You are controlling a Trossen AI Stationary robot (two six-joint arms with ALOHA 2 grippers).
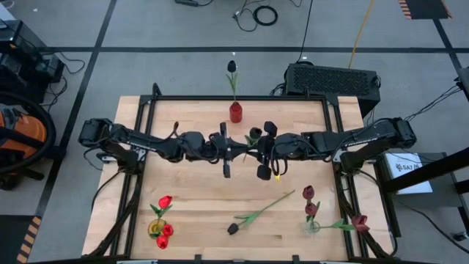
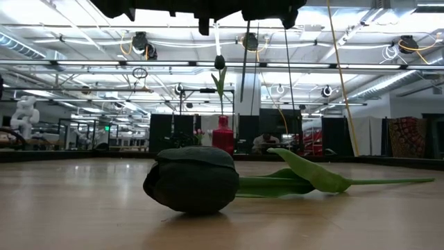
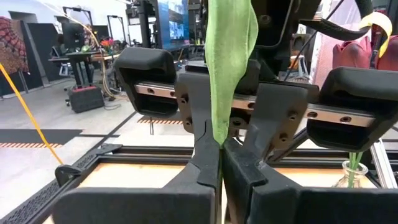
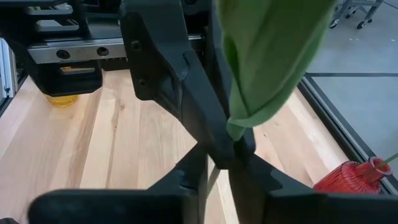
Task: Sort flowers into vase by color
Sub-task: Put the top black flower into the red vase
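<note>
Left tool pinches a flower seemingly shared with right tool.

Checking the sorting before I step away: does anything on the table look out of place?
Yes. One black tulip lies flat on the wood, outside any vase. A maroon tulip by the clear vase leans sideways instead of standing.

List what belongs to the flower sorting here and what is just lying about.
Job in hand:
- held tulip, gripped by left tool and right tool
- loose black tulip
- red vase, yellow vase, clear vase
- red tulips, maroon tulips

Lying about:
- black box
- orange machine
- floor cables
</note>
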